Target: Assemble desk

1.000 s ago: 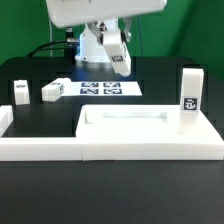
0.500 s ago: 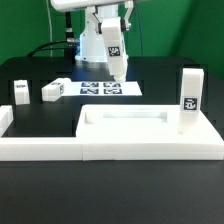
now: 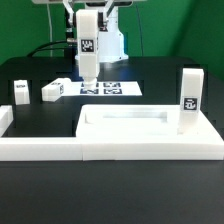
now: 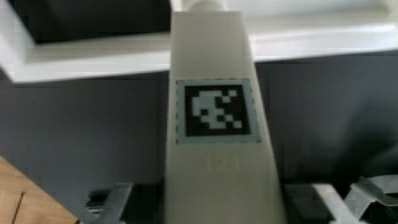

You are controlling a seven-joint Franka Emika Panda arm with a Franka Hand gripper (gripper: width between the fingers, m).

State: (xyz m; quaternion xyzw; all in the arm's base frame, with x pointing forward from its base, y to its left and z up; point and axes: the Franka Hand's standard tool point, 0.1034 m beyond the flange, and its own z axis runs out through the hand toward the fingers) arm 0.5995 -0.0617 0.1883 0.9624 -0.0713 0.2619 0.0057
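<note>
Leg [image 3: 87,50], gripped upright in the gripper [image 4: 222,205], hangs above the marker board [image 3: 115,90], with the desk top [image 3: 150,141] lying nearer me, toward the exterior view's right.

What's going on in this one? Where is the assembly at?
The arm's end effector is clamped on one tagged leg, holding it upright in the air beyond the desk top, near the marker board. A second leg stands upright at the desk top's end on the exterior view's right; whether it is fastened cannot be told. Two loose legs lie on the table on the exterior view's left.
</note>
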